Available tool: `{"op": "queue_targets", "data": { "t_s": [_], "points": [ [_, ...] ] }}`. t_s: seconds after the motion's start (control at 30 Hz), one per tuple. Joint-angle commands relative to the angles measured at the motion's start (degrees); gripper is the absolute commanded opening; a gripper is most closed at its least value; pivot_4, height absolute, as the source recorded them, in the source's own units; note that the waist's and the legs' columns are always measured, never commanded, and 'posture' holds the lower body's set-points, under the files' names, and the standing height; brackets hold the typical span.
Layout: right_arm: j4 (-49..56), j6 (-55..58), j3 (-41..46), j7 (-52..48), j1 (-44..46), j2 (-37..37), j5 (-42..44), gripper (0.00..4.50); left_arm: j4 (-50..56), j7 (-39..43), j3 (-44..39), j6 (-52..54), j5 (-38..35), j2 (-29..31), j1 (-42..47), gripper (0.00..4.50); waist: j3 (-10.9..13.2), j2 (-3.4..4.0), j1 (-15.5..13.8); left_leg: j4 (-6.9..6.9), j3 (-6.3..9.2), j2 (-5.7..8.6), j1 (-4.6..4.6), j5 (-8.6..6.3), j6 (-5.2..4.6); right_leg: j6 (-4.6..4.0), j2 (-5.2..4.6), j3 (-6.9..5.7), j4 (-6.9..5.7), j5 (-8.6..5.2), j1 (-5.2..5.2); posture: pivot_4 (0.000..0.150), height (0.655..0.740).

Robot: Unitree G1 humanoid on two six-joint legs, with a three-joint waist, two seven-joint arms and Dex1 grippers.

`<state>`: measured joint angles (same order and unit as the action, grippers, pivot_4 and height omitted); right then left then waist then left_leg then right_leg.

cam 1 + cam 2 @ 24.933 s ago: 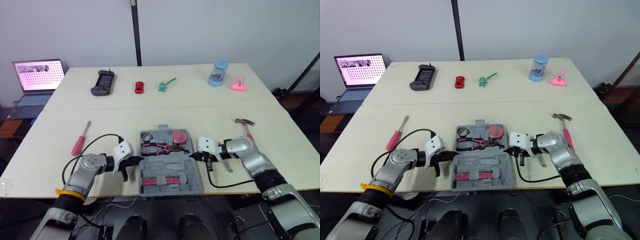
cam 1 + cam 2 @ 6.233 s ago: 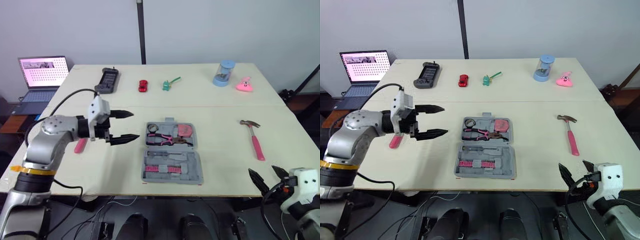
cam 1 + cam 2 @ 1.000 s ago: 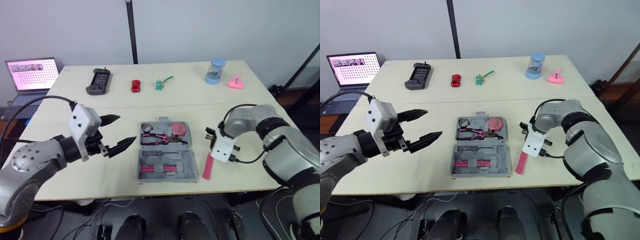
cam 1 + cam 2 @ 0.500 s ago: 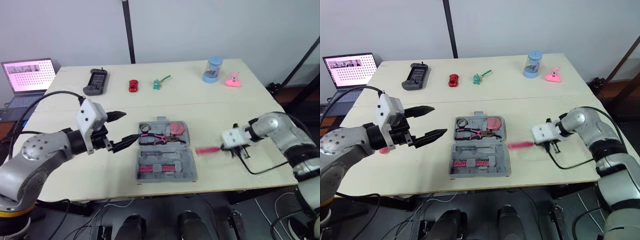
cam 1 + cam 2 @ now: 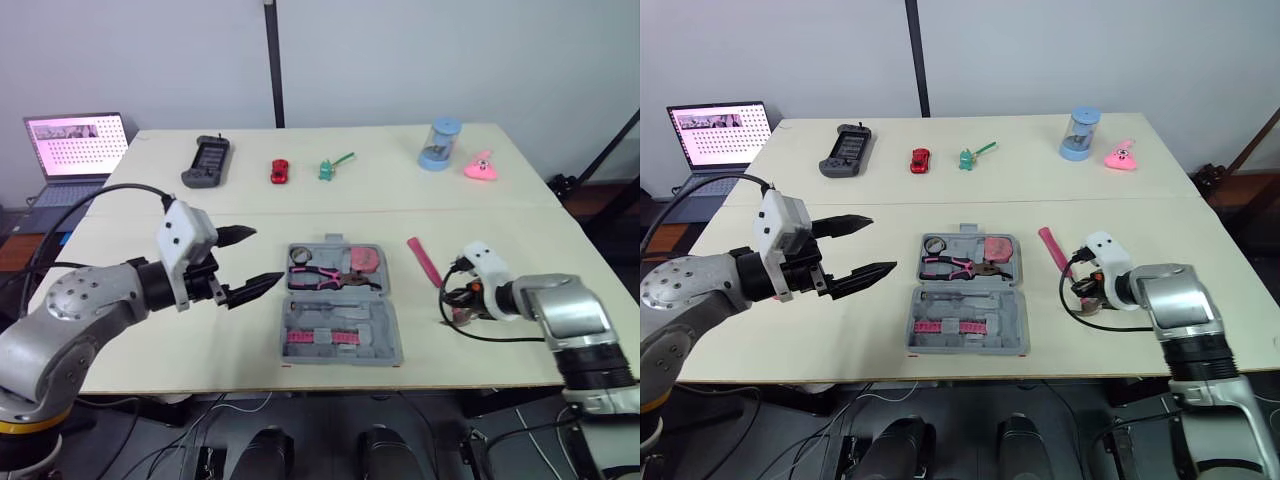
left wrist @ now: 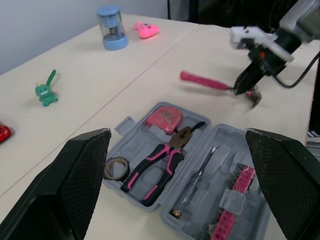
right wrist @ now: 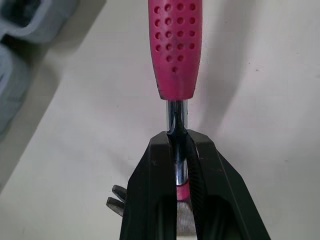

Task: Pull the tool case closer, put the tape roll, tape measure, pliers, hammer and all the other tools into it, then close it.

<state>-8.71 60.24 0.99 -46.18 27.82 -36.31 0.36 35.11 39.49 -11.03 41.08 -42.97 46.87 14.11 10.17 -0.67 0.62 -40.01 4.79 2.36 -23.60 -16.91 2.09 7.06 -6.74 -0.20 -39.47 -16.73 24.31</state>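
Observation:
The grey tool case (image 5: 341, 312) lies open at the table's middle. Its far half holds the tape roll (image 5: 298, 255), the pink-handled pliers (image 5: 325, 277) and the pink tape measure (image 5: 362, 261); a pink bit strip (image 5: 320, 338) sits in the near half. My left gripper (image 5: 251, 259) hovers open just left of the case, nothing between its fingers (image 6: 82, 165). Right of the case, my right gripper (image 7: 177, 139) is shut on the hammer's metal shank. The hammer's pink handle (image 5: 423, 261) points away toward the far left, low over the table, and its head (image 7: 116, 199) sits behind the fingers.
Along the far side lie a game controller (image 5: 206, 162), a red toy car (image 5: 278, 172), a green toy (image 5: 330, 168), a blue canister (image 5: 439, 145) and a pink toy (image 5: 481, 166). A laptop (image 5: 75, 145) stands off the far left corner. A black pole (image 5: 273, 60) rises behind the table.
The right arm has swung the hammer round: its handle pointed at the near edge, then at the case, and now points away. The left gripper has opened and risen beside the case. The camera shifted.

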Motion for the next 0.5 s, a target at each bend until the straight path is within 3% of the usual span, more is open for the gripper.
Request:
{"op": "queue_targets", "data": {
  "t_s": [0.03, 0.27, 0.37, 0.5],
  "points": [
    [-4.4, -1.1, 1.6, 4.8, 0.5, 1.9, 0.8, 0.02, 2.0, 0.2, -2.1, -0.3, -1.4, 0.3, -0.1, 4.50, -0.1, -0.11, 0.1, 0.00, -0.01, 0.00, 0.01, 0.00, 0.00, 0.00, 0.00, 0.00, 0.00, 0.00, 0.00, 0.150, 0.6753],
    [-7.2, -10.4, 1.3, 6.0, 0.7, 3.0, 2.1, 0.02, 2.3, 0.4, -0.7, -0.4, -1.9, 0.3, 0.1, 4.50, -0.5, -0.79, 0.3, -0.01, 0.01, -0.01, 0.32, -0.01, -0.01, 0.00, 0.08, 0.00, 0.06, 0.00, -0.41, 0.150, 0.6753],
    [-4.0, -15.2, 1.4, 3.0, -1.1, 0.8, 3.4, 1.26, 2.0, 1.0, -0.2, -0.6, -1.4, 0.4, -0.4, 4.50, -0.4, -0.63, 0.3, -0.01, 0.01, -0.02, 0.30, -0.01, -0.02, -0.02, 0.10, 0.00, 0.11, 0.01, -0.40, 0.150, 0.6753],
    [-1.4, -24.9, 1.3, -0.9, -4.0, -3.7, 3.9, 3.30, 1.3, 2.0, 0.0, -0.9, -1.2, 0.5, -0.5, 4.50, -0.3, -0.43, 0.2, 0.02, 0.00, -0.01, 0.11, -0.02, -0.04, 0.00, 0.09, 0.00, 0.05, 0.01, -0.11, 0.150, 0.6753]
  ]
}}
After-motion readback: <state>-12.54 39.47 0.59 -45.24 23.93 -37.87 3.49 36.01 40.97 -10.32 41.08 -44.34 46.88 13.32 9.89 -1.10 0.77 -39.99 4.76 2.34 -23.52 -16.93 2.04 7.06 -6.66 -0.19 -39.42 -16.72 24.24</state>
